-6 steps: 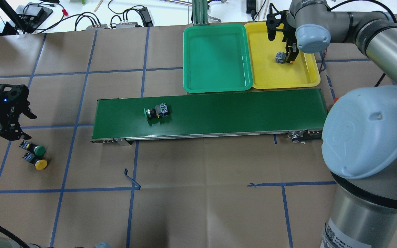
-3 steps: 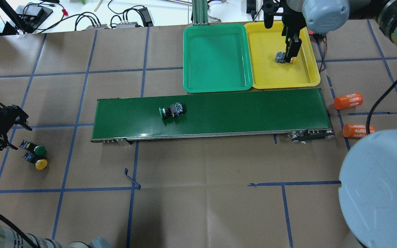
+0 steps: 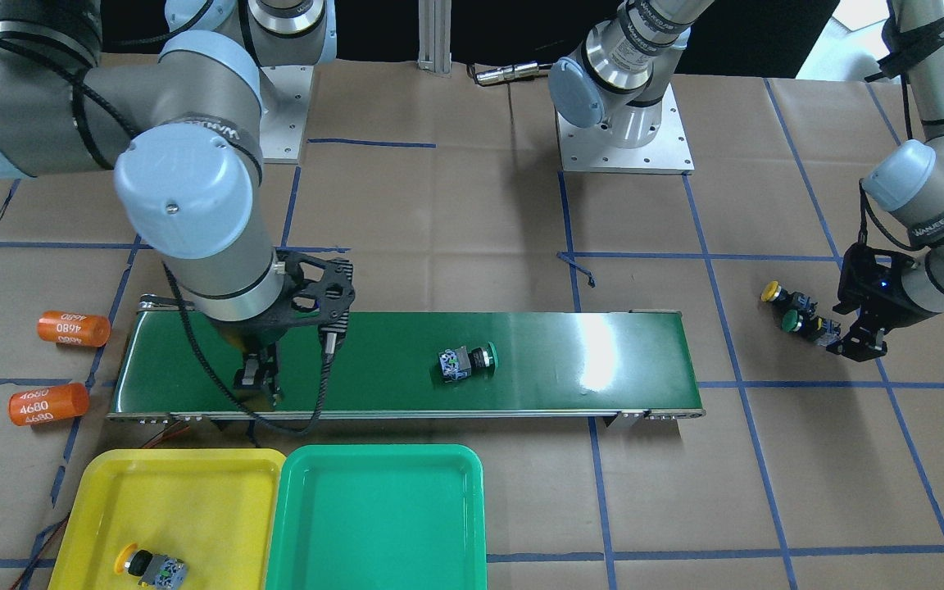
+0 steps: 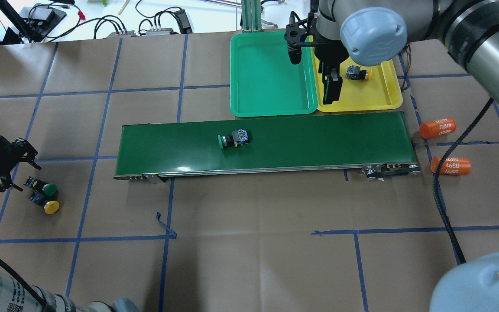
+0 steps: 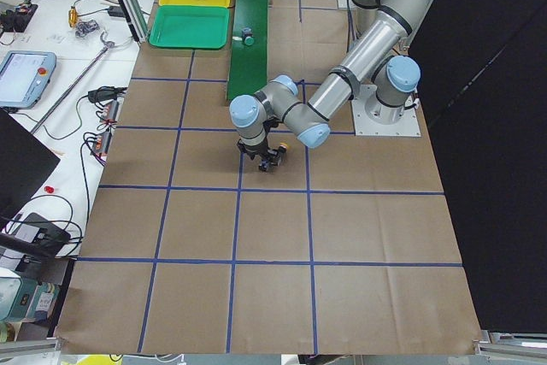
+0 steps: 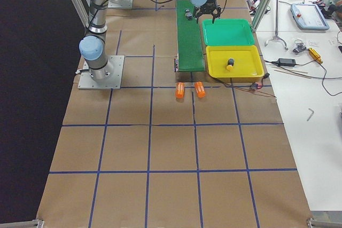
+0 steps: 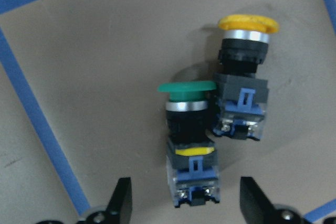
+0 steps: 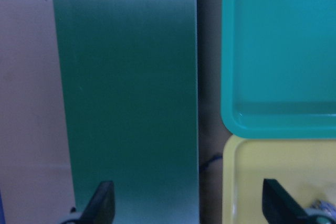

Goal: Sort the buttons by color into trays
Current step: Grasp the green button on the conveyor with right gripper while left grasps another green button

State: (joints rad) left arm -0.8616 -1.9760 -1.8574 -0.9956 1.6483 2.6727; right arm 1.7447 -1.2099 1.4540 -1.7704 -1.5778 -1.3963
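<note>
Your right tool (image 8: 190, 205): wide apart, empty, above conveyor belt (image 8: 131, 103) | your left tool (image 7: 187, 203): wide apart, empty, over green-capped button (image 7: 190, 145) beside yellow-capped button (image 7: 242, 82) on table (image 4: 249, 242) | yellow tray (image 4: 362, 105) holds a yellow button (image 4: 355, 73)

The desk (image 4: 249, 260) is covered with brown paper, divided into squares by blue tape lines (image 4: 111, 92). A loose curl of tape (image 4: 163, 223) sticks up at 7 o'clock in the overhead view. At 12 o'clock there, a white worktop (image 4: 210, 19) holds black cables (image 4: 106, 24), and an aluminium post (image 4: 251, 15) rises at the desk's edge. From the left-end camera, a black backdrop (image 5: 504, 126) fills 3 o'clock, and a grey handheld screen (image 5: 21, 74) lies at 9 o'clock. Lighting is bright and even.
</note>
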